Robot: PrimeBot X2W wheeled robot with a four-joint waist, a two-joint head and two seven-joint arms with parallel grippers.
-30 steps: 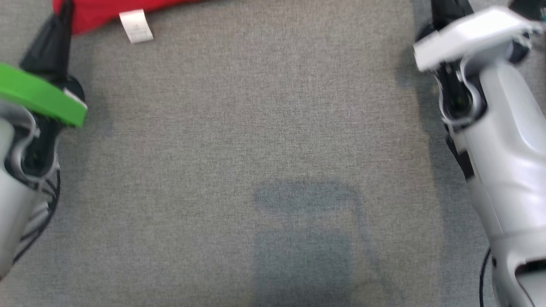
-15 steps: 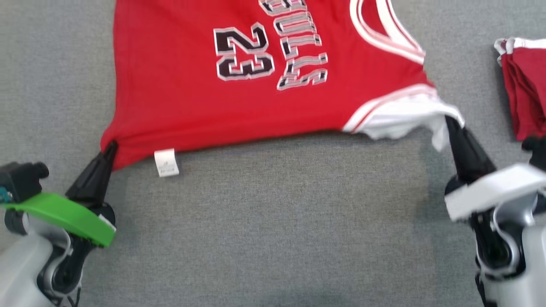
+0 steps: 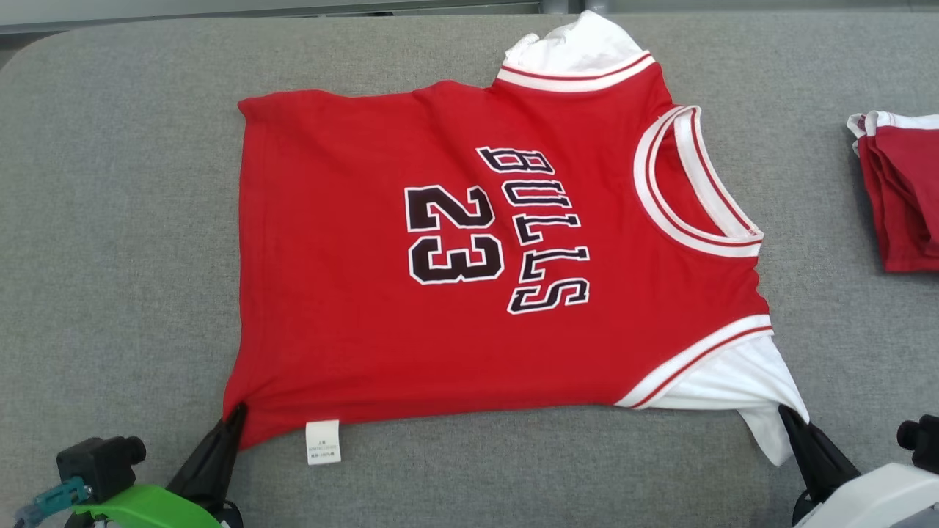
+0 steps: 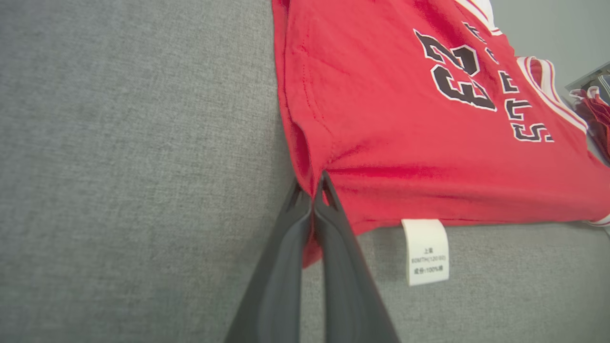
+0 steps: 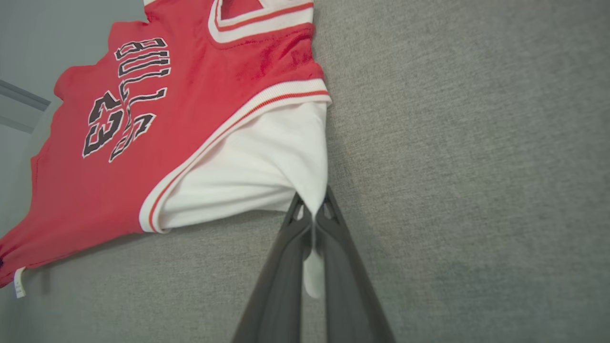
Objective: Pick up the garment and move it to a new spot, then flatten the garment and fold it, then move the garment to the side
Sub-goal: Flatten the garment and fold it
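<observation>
The garment (image 3: 352,308) is a red jersey with white sleeves and black "BULLS 23" lettering, spread flat on the grey table (image 3: 110,183), neck toward the right. My left gripper (image 3: 236,412) is shut on its near hem corner, beside a white care label (image 3: 323,442). In the left wrist view the garment (image 4: 405,133) has red cloth pinched between the left gripper's (image 4: 318,183) fingers. My right gripper (image 3: 786,414) is shut on the near white sleeve. The right wrist view shows the garment (image 5: 143,143) and that white cloth clamped in the right gripper (image 5: 314,205).
A folded pile of red and white clothes (image 3: 899,191) lies at the table's right edge. The table's far edge (image 3: 293,15) runs along the top of the head view. Bare grey cloth surface lies left of the jersey and in front of it.
The head camera has tilted up, so the whole jersey has come into the picture. Both grippers stay shut on the same hem corner and sleeve.
</observation>
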